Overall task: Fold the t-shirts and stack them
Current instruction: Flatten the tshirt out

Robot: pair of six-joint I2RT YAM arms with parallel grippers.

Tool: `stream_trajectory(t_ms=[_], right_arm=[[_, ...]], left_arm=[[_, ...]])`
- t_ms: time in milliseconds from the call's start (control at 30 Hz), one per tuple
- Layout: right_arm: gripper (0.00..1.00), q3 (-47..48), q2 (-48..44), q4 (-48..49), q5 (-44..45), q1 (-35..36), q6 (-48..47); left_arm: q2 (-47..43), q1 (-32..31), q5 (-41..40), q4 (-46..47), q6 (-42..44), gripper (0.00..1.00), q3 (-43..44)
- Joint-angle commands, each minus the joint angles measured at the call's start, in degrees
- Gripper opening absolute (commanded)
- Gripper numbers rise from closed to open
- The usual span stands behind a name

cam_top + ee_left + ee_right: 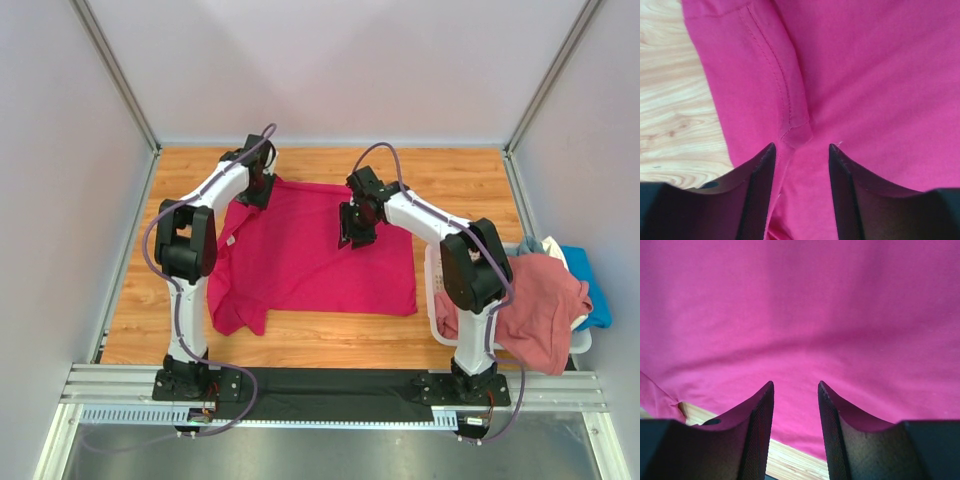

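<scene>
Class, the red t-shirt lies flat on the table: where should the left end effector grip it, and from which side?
Probably the sleeve seam, from straight above: the red t-shirt lies flat on the table, so only a top-down pinch gathers cloth. The open left end effector hangs there.

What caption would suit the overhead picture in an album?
Left claw and right claw, both open, over a magenta-red t-shirt spread on the table; more shirts heaped in a white basket.
</scene>
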Motion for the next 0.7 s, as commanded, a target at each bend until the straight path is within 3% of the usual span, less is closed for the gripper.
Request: stream_trajectory(t_ms=[0,200,300,333,400,667], right_arm=[[0.42,0.1,0.0,3.0,-1.6,0.6,1.2],[0.42,0.3,0.2,2.7,-2.0,0.6,0.4],[0.41,0.1,0.3,2.8,-2.2,0.6,0.4],[0.41,0.0,0.4,2.7,-2.5,0.6,0.3],[0.41,-0.2,0.7,2.8,-2.7,0.6,0.3],[0.4,1.1,1.9,1.0,-3.8,0.8,-0.5]], left_arm=[[2.3,-0.3,-1.6,-1.6,-1.0,0.49,2.2],[4.9,-0.2,-3.8,-2.6,-0.5,0.38,4.0],[4.2,-0.2,-6.1,-1.7,-0.4,0.19,3.7],[3.9,-0.2,-7.1,-1.3,-0.4,0.09,3.4],[3.1,0.0,-10.9,-0.5,-0.1,0.01,3.3],[2.8,7.8,-20.9,2.0,1.6,0.0,4.3]])
